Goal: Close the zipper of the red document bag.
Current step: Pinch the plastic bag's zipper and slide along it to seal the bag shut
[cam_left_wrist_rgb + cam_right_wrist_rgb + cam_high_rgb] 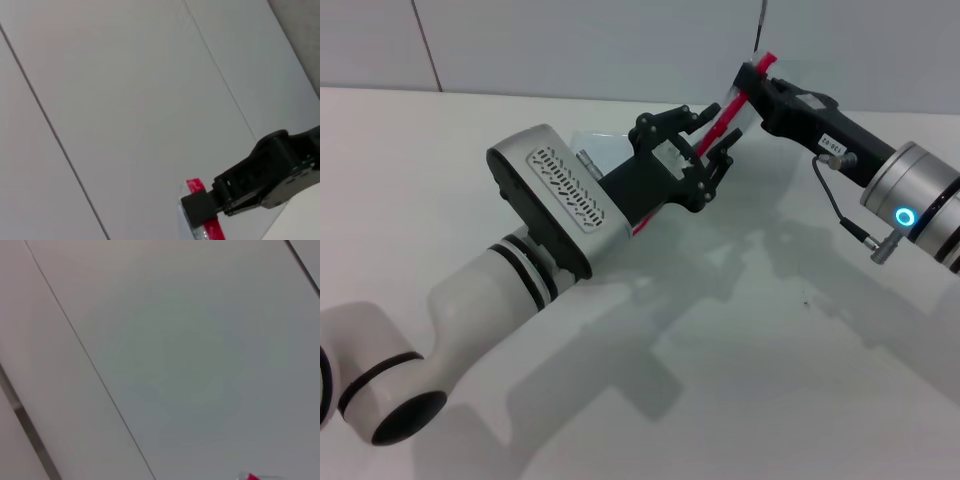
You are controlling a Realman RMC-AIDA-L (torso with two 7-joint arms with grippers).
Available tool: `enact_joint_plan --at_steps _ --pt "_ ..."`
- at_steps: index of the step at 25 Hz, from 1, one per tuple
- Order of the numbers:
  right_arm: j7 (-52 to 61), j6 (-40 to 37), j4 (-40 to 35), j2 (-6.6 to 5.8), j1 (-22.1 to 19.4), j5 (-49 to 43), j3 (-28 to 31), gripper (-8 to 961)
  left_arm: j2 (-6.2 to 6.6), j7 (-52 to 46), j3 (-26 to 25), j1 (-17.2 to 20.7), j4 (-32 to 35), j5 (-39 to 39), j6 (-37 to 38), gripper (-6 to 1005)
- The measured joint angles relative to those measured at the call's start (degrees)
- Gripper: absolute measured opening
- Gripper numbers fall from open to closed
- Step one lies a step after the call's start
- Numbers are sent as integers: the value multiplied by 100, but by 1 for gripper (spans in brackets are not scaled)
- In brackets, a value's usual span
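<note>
White table [740,380] spreads under both arms in the head view, with pale wall panels [570,40] behind it. At the far middle, the left pincer [712,140] reaches in from the near left, its black fingers clenched around the zipper [728,112], a bright red strip slanting up to the right. The right pincer [756,78] comes in from the right and is clamped on the upper end of that same strip, where a white tab shows beside the red. The document bag [605,152] is held up off the table between the two pincers, a clear, pale pouch, mostly hidden behind the left arm's wrist, with one corner showing to the left of the black fingers. From the left wrist view, the far pincer belonging to the right arm [200,209] pinches the red strip [212,229] at its end against the grey wall panels [125,100]. From the right wrist view, only wall panels [175,365] fill the picture, with a small tip of red [252,477] at the edge.
</note>
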Motion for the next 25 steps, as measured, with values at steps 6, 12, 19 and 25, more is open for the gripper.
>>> enact_joint_plan --at_steps 6,12,19,25 --pt "-1 19 0 0 3 0 0 14 0 161 -44 39 -20 0 -4 295" --pt "-1 19 0 9 7 0 0 14 0 231 -70 71 -23 1 -4 270" --pt "-1 19 0 9 9 0 -11 14 0 254 -71 71 -23 1 -4 236" --pt "-1 14 0 8 17 0 -33 14 3 325 -71 69 -10 1 -4 198"
